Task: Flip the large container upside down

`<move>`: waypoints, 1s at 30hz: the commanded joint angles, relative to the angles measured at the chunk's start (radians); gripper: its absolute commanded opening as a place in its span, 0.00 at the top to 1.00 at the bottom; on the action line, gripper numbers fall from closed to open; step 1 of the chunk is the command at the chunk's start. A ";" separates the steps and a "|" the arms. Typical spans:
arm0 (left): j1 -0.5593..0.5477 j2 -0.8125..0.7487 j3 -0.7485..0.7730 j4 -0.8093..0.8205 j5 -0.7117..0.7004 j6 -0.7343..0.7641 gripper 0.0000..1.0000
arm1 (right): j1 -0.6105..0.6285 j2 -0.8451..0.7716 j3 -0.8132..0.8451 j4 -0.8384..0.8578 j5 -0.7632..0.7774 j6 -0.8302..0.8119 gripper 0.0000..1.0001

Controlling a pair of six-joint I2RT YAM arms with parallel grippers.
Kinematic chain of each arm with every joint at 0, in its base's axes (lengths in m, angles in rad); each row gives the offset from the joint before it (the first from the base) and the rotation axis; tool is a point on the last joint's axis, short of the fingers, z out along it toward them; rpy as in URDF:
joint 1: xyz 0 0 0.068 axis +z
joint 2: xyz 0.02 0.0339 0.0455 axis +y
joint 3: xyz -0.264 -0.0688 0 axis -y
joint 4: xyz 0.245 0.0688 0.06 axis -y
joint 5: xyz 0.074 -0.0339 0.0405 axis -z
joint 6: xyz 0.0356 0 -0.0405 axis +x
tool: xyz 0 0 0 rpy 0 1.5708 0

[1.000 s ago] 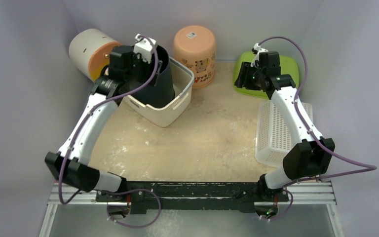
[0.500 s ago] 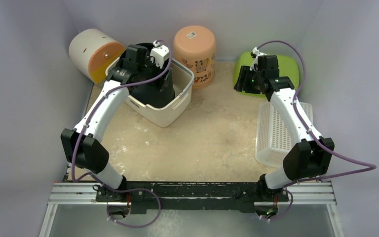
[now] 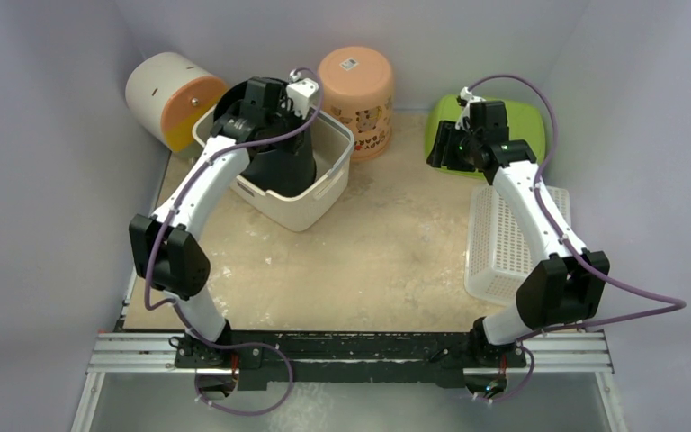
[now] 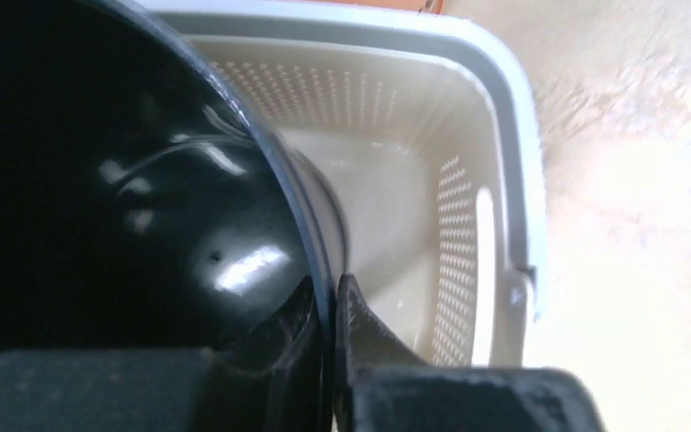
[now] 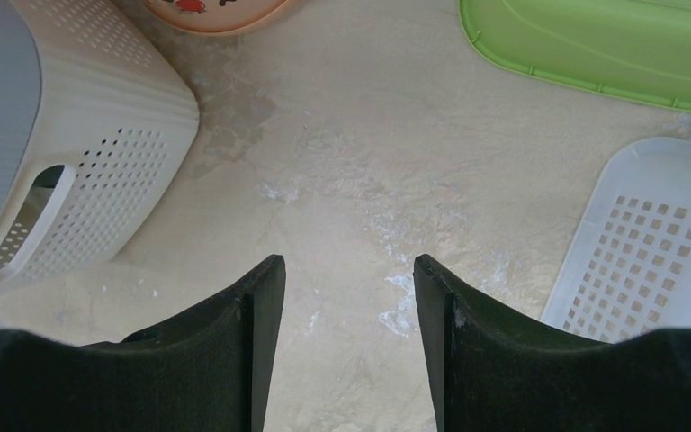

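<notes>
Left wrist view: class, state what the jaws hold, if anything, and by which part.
The black bucket, by its rim, with the wall pinched from inside and outside.

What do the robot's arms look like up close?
The left arm and right arm are slim white tubes joined by chunky black joints. A purple cable loops along each one. The left end effector and right end effector are black, each with two ridged, angular fingers.

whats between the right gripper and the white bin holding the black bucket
Only bare, dusty tabletop, seen in the right wrist view between the right gripper and the white bin.
</notes>
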 commanded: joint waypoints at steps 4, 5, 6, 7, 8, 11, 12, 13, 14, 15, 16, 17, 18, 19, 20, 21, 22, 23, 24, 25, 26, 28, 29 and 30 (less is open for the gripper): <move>0.000 0.058 0.045 -0.057 -0.161 -0.091 1.00 | 0.001 -0.047 -0.021 -0.009 0.036 -0.020 0.42; 0.001 0.056 0.055 -0.057 -0.184 -0.094 1.00 | 0.002 -0.050 -0.026 -0.007 0.036 -0.017 0.42; 0.001 0.053 0.069 -0.058 -0.203 -0.100 1.00 | 0.001 -0.052 -0.030 -0.007 0.034 -0.013 0.42; 0.000 0.051 0.087 -0.062 -0.224 -0.109 1.00 | 0.001 -0.054 -0.033 -0.005 0.033 -0.009 0.41; 0.000 0.052 0.109 -0.072 -0.246 -0.117 1.00 | 0.001 -0.056 -0.037 -0.005 0.030 -0.006 0.42; 0.001 0.050 0.182 -0.103 -0.318 -0.137 1.00 | 0.001 -0.065 -0.038 -0.004 0.038 -0.002 0.41; 0.002 0.047 0.209 -0.108 -0.349 -0.148 1.00 | 0.001 -0.069 -0.035 -0.005 0.045 -0.001 0.42; 0.001 0.038 0.231 -0.106 -0.374 -0.162 1.00 | 0.000 -0.077 -0.029 -0.003 0.048 -0.001 0.42; 0.002 0.025 0.254 -0.099 -0.404 -0.187 1.00 | 0.000 -0.082 -0.024 0.000 0.048 -0.001 0.42; 0.002 0.009 0.274 -0.086 -0.422 -0.210 1.00 | 0.000 -0.083 -0.015 0.002 0.047 -0.003 0.41; 0.000 -0.017 0.294 -0.066 -0.436 -0.231 1.00 | -0.002 -0.082 -0.004 -0.005 0.049 -0.006 0.41; 0.001 -0.035 0.309 -0.047 -0.453 -0.251 1.00 | -0.003 -0.081 0.005 -0.011 0.052 -0.008 0.41; 0.001 -0.052 0.324 -0.031 -0.465 -0.266 1.00 | -0.004 -0.078 0.014 -0.018 0.052 -0.010 0.42; 0.000 -0.068 0.336 -0.016 -0.477 -0.277 1.00 | -0.005 -0.075 0.021 -0.024 0.050 -0.011 0.42; 0.000 -0.084 0.349 -0.003 -0.489 -0.290 1.00 | -0.006 -0.073 0.024 -0.030 0.049 -0.012 0.42; 0.000 -0.101 0.357 0.011 -0.498 -0.299 1.00 | -0.008 -0.071 0.028 -0.035 0.044 -0.011 0.42; 0.000 -0.118 0.360 0.026 -0.505 -0.309 1.00 | -0.010 -0.072 0.032 -0.038 0.038 -0.011 0.42; 0.002 -0.136 0.362 0.040 -0.514 -0.321 1.00 | -0.013 -0.073 0.034 -0.041 0.034 -0.009 0.42; 0.001 -0.155 0.361 0.055 -0.521 -0.333 1.00 | -0.017 -0.076 0.036 -0.041 0.031 -0.007 0.42; 0.001 -0.174 0.362 0.069 -0.527 -0.346 1.00 | -0.023 -0.080 0.038 -0.040 0.027 -0.004 0.42; 0.002 -0.193 0.360 0.085 -0.531 -0.360 1.00 | -0.029 -0.086 0.042 -0.036 0.020 -0.003 0.43; 0.001 -0.234 0.357 0.121 -0.532 -0.391 1.00 | -0.044 -0.098 0.052 -0.032 0.009 -0.001 0.43; 0.002 -0.255 0.355 0.140 -0.533 -0.409 1.00 | -0.052 -0.105 0.061 -0.031 0.009 -0.002 0.43; 0.001 -0.278 0.346 0.164 -0.525 -0.428 1.00 | -0.058 -0.109 0.066 -0.031 0.010 -0.004 0.43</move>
